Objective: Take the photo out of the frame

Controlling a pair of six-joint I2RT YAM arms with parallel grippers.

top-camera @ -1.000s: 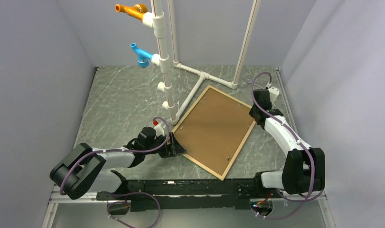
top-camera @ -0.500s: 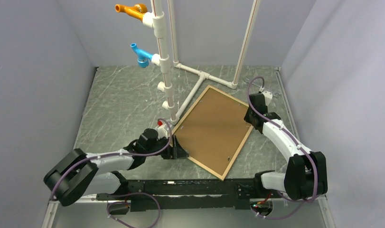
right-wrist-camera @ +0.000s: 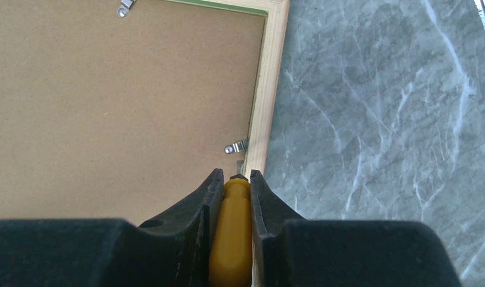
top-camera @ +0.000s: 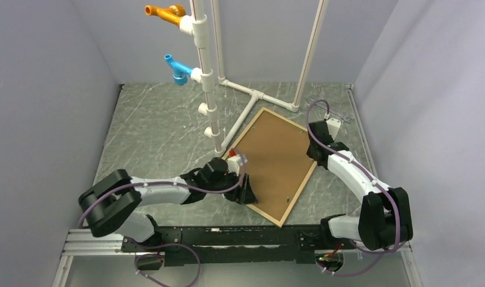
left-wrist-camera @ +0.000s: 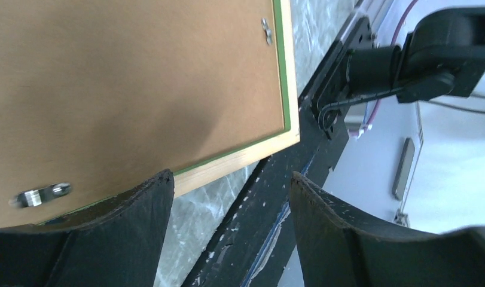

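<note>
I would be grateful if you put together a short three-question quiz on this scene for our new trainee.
1. True or false: the green-edged rectangular wooden picture frame lies with its brown fibreboard backing facing up.
2. What does the right tool grip? A) a yellow cylindrical handle B) a red marker C) nothing
3. Fill in: the left tool is ____ (open or shut).
Key: 1 true; 2 A; 3 open.
</note>
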